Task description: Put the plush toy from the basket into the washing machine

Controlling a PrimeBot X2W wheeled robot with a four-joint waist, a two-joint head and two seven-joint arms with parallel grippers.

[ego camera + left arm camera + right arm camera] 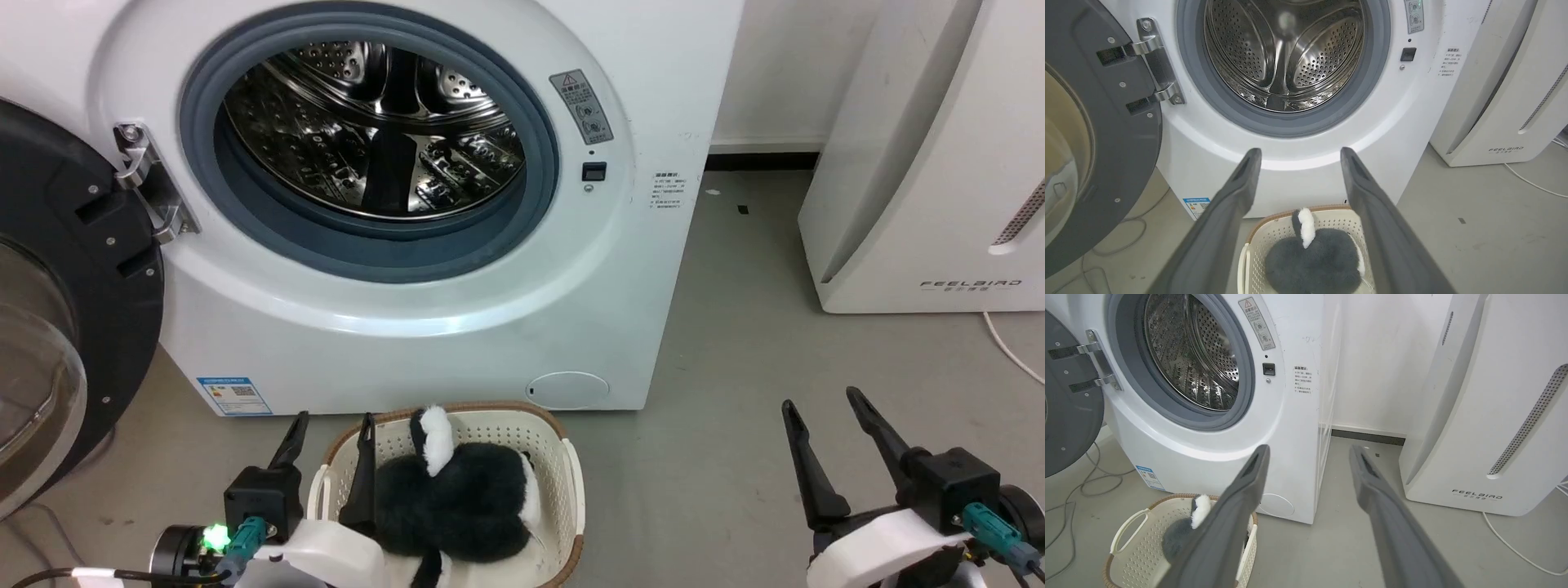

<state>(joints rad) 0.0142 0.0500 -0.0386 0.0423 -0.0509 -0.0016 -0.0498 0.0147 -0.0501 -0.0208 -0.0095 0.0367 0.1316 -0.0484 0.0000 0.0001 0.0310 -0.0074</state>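
Note:
The black-and-white plush toy (457,498) lies in the cream basket (563,482) on the floor, right in front of the washing machine (424,335). Its door (57,327) stands swung open to the left, and the steel drum (375,122) is bare. My left gripper (331,429) is open above the basket's left end, one finger over the rim, nothing between its fingers. My right gripper (824,408) is open over the floor to the right of the basket. The left wrist view has the toy (1314,257) below the fingers; the right wrist view has the basket (1135,539) at lower left.
The white slanted FEELBIRD appliance (931,163) stands to the right of the washer, with a strip of grey floor (735,343) between them. A white cable (1008,347) runs on the floor beside it. Grey cables (1069,498) lie under the open door.

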